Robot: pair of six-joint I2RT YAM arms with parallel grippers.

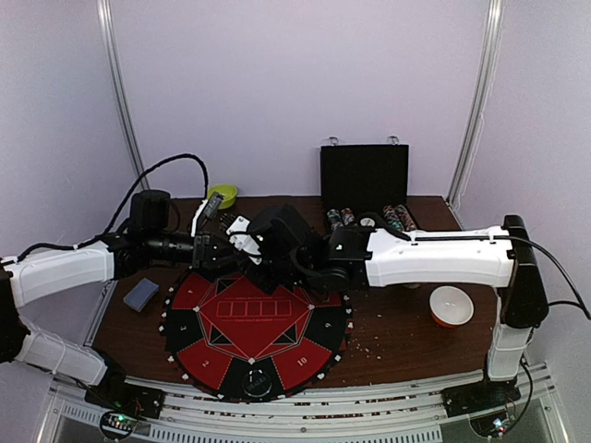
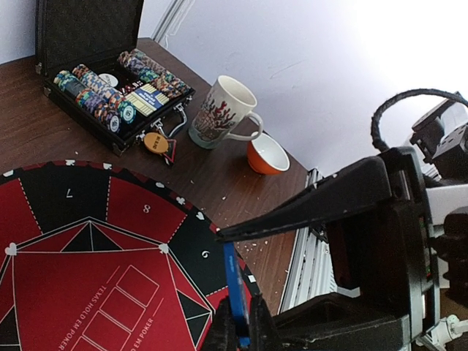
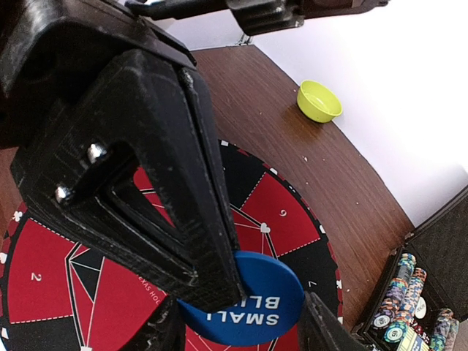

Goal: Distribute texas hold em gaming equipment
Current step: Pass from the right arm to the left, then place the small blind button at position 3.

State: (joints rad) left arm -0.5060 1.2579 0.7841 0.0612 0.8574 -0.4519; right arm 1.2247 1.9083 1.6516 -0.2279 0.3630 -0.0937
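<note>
Blue round disc with white lettering (image 3: 267,289) hangs in the air above the round red-and-black felt mat (image 1: 249,323), caught between both my pincers; my left pincer (image 2: 238,322) is clamped together on its two flat faces, so from my left wrist I see it edge-on, a thin blue strip upright between my fingers; my right pincer (image 3: 259,316) stands half apart with the disc across the gap, its rim meeting a finger on either side, and from that wrist the words SMALL BL read upside down; from above, my two arms meet over the far half of the mat and hide the disc; the striped poker chips (image 2: 95,91) lie in rows in the open black case (image 2: 88,29) at the far edge of the brown wooden table (image 1: 388,337); a small round orange disc (image 2: 153,141) and a small red-black triangle (image 2: 170,151) lie just beside the case's front; the white mug with a red coral pattern (image 2: 219,113) stands upright near them, the orange bowl (image 2: 267,153) near it; the grey-blue pack of playing cards (image 1: 141,293) lies on the table left of the mat; the yellow-green bowl (image 3: 319,101) sits beyond the mat.
</note>
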